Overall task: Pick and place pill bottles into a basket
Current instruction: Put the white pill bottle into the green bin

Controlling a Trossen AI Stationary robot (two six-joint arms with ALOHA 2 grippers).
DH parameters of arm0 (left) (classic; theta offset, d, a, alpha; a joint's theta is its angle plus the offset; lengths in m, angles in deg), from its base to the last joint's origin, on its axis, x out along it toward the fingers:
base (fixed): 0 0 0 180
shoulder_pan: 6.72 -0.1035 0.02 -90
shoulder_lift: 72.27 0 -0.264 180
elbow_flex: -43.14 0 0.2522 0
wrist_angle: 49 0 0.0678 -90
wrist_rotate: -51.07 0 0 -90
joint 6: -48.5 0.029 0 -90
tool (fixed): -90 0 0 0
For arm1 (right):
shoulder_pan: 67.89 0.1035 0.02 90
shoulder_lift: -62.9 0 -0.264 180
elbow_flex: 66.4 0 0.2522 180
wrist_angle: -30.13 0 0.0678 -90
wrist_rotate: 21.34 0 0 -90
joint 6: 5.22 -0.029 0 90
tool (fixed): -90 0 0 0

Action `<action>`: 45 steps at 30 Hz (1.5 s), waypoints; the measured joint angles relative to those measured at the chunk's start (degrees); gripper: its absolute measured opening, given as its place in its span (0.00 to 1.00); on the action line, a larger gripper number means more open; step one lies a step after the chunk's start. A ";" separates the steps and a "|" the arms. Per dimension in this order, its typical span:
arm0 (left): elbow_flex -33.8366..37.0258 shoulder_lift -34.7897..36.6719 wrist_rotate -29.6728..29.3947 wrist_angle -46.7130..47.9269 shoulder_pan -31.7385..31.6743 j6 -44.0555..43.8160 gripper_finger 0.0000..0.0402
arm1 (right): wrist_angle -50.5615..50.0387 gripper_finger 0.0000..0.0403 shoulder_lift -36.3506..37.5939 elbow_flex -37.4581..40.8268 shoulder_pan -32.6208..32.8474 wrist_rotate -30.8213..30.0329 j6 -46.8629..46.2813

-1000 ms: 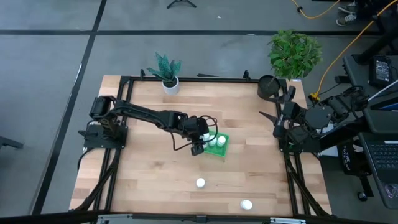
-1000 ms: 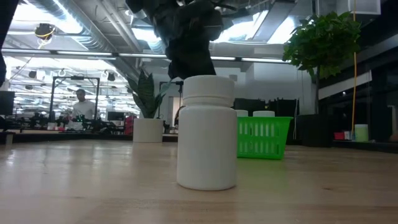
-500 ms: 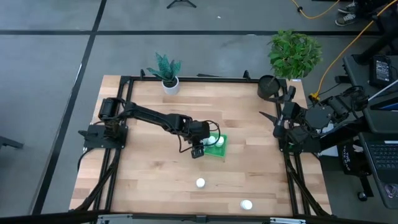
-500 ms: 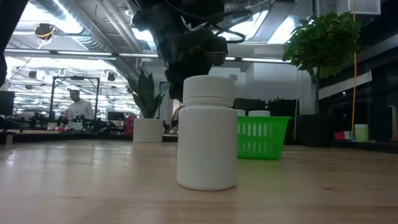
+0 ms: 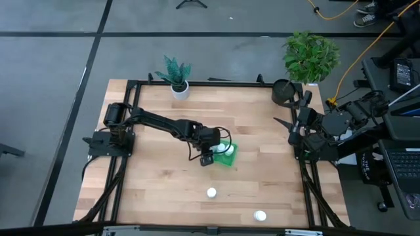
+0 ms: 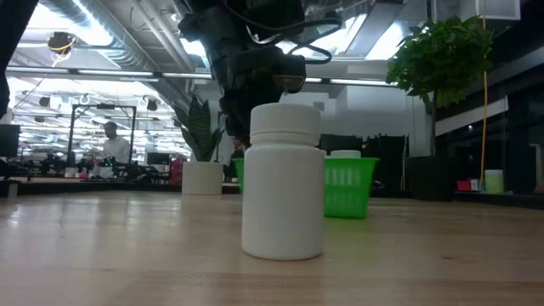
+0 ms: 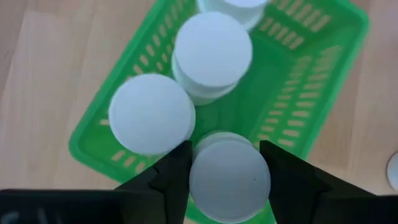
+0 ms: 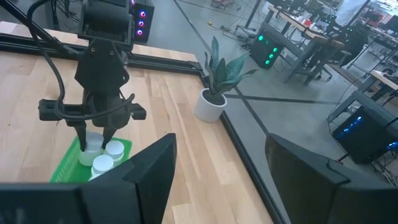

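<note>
The green basket [image 5: 230, 157] sits mid-table and holds three white pill bottles [image 7: 151, 115] standing upright. My left gripper [image 5: 211, 156] hangs over the basket's left end, opening around a fourth pill bottle [image 7: 230, 183]. It also shows in the right wrist view [image 8: 96, 134]. Two more pill bottles stand upright on the table near the front edge, one [image 5: 211, 193] close to the low camera [image 6: 282, 180], the other [image 5: 260, 215] further right. My right gripper [image 8: 221, 180] waits open at the table's right edge. My left gripper has the pill bottle's two opposite sides [image 7: 194, 180] between its two fingers [image 7: 171, 177], just under the cap. The fingers come from above, pointing down. The bottle stays upright at the basket's rim; whether its bottom rests on the basket floor, I cannot tell.
A small plant in a white pot [image 5: 179, 88] stands at the far edge. A black round pot [image 5: 283, 92] with a large plant stands at the far right corner. Bare wood lies around the basket on all sides.
My left gripper has come down a little over the basket with its bottle. The basket has slid a short way toward the table's left edge with the bottles in it.
</note>
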 joint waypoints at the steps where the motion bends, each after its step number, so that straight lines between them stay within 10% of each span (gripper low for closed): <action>1: -0.01 0.03 0.02 0.32 0.00 0.00 0.43 | -0.02 0.61 0.00 0.00 0.00 0.00 0.00; 28: -8.09 8.08 -8.62 11.62 1.83 -2.56 0.50 | -1.75 0.61 -0.98 0.00 0.00 6.86 -2.92; 37: -10.46 16.45 -21.73 12.74 3.86 -1.97 0.50 | -4.44 0.56 -16.35 -2.58 6.52 23.67 -11.23; 45: -10.46 22.16 -26.22 25.31 6.05 -0.02 0.48 | -20.43 0.48 -34.15 -18.23 16.71 27.26 -36.99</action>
